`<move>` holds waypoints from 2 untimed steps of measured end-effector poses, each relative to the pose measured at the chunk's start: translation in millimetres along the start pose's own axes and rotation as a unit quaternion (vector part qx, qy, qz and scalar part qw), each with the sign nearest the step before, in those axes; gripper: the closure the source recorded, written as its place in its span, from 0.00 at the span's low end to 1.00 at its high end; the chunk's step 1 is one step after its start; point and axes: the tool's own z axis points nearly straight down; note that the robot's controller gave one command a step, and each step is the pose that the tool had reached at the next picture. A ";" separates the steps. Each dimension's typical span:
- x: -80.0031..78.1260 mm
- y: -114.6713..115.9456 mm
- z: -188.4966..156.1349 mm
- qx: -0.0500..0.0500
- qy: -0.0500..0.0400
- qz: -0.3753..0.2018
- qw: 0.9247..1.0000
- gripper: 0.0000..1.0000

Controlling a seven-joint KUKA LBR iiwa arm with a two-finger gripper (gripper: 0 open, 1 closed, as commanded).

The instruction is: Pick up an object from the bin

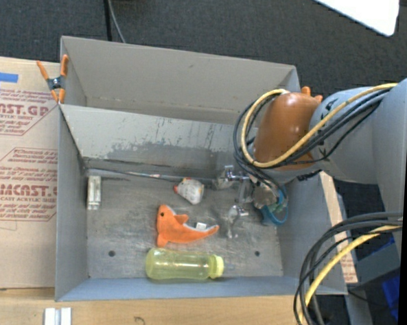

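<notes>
My gripper [233, 198] hangs low over the right half of the bin floor, open, with bare floor between its metal fingers. A crumpled white and red wrapper-like thing [189, 189] lies just to its left, apart from the fingers. An orange plastic piece [177, 227] with a pointed end lies to the lower left, its tip close to the lower fingertip [234, 222]. A small blue thing [277, 211] lies right of the gripper, partly hidden by the wrist.
A pale yellow-green plastic bottle [183, 266] lies on its side along the bin's front wall. A small clear block [93, 191] stands at the left wall. The arm with its orange cover and looped cables comes in over the right rim.
</notes>
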 end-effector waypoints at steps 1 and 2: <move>65.7 79.6 -7.9 -0.001 0.001 -0.304 0.953 1.00; 65.7 79.6 -7.9 -0.002 0.001 -0.303 0.953 1.00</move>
